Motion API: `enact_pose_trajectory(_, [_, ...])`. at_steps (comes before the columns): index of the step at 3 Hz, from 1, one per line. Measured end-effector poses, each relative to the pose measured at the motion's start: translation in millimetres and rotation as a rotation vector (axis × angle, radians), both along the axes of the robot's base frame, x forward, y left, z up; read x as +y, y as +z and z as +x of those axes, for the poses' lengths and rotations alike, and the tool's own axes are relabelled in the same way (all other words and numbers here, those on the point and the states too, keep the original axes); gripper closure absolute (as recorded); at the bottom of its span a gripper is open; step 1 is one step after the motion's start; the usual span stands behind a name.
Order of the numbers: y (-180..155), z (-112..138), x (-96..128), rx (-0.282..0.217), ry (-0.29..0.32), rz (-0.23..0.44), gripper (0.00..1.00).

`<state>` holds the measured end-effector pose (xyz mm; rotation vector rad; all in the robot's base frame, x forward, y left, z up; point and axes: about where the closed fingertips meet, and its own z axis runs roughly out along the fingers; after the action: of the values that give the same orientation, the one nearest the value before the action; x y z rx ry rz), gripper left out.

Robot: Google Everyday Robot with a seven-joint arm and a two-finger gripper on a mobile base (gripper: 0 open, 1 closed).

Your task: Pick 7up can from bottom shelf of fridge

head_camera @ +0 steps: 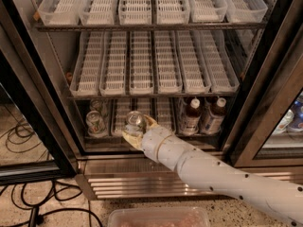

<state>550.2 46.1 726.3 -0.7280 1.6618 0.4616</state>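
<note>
The fridge [33, 109] stands open in the camera view. On its dim bottom shelf [165, 110], my gripper [136, 128] reaches in from the lower right. It is shut on the 7up can [135, 120], whose silver lid faces the camera. One yellowish finger [129, 137] is under the can's left side and the other shows at its right. The can sits at the front of a middle lane, just above the steel front rail.
Two more cans [95, 123] stand in the leftmost lane of the bottom shelf. Two brown bottles with white caps [191, 116] stand at the right. The upper tiers hold only white lanes. The glass door [284, 103] is open at the left. Cables [19, 136] lie on the floor at the left, and a plastic tub [158, 217] is below.
</note>
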Motion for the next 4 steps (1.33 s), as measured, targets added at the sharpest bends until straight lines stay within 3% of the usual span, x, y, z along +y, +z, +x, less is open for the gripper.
enact_pose_trajectory(2, [-3, -29, 0, 0.071, 0.192, -0.047, 1.00])
enact_pose_trajectory(4, [-5, -60, 10, 0.133, 0.486, -0.022, 1.00])
